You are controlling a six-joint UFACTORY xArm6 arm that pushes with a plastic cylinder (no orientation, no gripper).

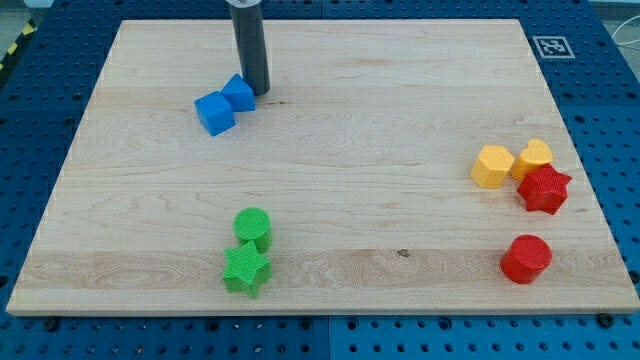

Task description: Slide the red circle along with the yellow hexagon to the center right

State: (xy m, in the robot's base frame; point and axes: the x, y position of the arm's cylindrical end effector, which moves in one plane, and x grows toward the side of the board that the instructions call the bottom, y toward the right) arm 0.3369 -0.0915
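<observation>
No end effector jaws; my tip (258, 92) holds nothing, touching blue blocks (224, 104) at 11 o'clock. Red circle (526, 259) looks light, rigid, slippery: push its 7 o'clock flank toward yellow hexagon (492, 166).

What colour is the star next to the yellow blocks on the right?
Red: the red star, clearest in the camera view.

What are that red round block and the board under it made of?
The red round block looks like matte plastic, possibly 3D-printed: fine ridges line its surface, though I can't be sure. The board appears to be pale wood with a smooth, low-sheen finish; long grain streaks and small dark knots show across it.
</observation>
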